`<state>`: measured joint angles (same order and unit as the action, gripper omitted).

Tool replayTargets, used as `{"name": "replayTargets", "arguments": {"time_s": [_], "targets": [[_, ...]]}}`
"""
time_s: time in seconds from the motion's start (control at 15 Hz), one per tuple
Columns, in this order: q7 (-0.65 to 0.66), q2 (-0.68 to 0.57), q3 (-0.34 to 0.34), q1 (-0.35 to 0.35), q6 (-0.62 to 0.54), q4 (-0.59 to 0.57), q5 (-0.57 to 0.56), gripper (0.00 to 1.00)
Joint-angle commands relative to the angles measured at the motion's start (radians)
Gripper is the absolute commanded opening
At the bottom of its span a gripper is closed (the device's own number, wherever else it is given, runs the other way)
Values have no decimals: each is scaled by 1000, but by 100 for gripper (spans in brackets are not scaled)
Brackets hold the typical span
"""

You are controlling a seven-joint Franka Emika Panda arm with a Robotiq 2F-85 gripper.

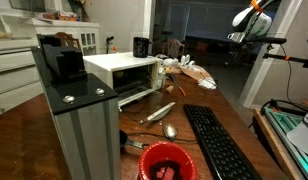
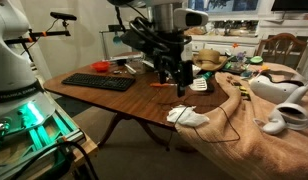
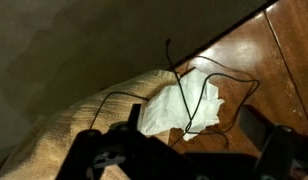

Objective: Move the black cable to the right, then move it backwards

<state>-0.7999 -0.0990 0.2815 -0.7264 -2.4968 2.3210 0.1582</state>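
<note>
The tool [image 2: 180, 86] hung well above the tabletop [image 2: 124, 100], jaws wide apart and nothing between them. The wrist view made that plain, with one finger [image 3: 94, 150] down in the left corner and its twin far off to the right.

And there was the cable [image 3: 180, 85], right below! It was a thin black line lying across a crumpled white tissue [image 3: 162, 112], just where the tan cloth [image 3: 84, 120] met bare wood. One end ran away up the picture, and a loose loop strayed out onto the wood.

That was a light, limp thing by the look of it. My guess was that it wouldn't push at all, only drag and snake behind whatever held it. It would likely slide freely on wood, snag on cloth, and perhaps tow the tissue along.

The best hold, I reckoned, was a pinch square across a single strand near the middle of the run, so that both tails trailed evenly. A strand that thin could slip out of a careless grip.
</note>
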Motion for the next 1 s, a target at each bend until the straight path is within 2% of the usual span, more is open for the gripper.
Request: {"name": "replayTargets", "arguments": {"time_s": [0.0, 0.13, 0.2, 0.27, 0.6, 0.93], "targets": [[-153, -91, 27, 7, 79, -92, 79, 100], [-243, -125, 11, -2, 73, -104, 154, 100], [-246, -143, 8, -4, 90, -115, 176, 100], [-195, -91, 25, 11, 52, -73, 127, 100], [-201, -99, 25, 13, 51, -78, 132, 100], [-328, -154, 11, -14, 8, -49, 166, 100]]}}
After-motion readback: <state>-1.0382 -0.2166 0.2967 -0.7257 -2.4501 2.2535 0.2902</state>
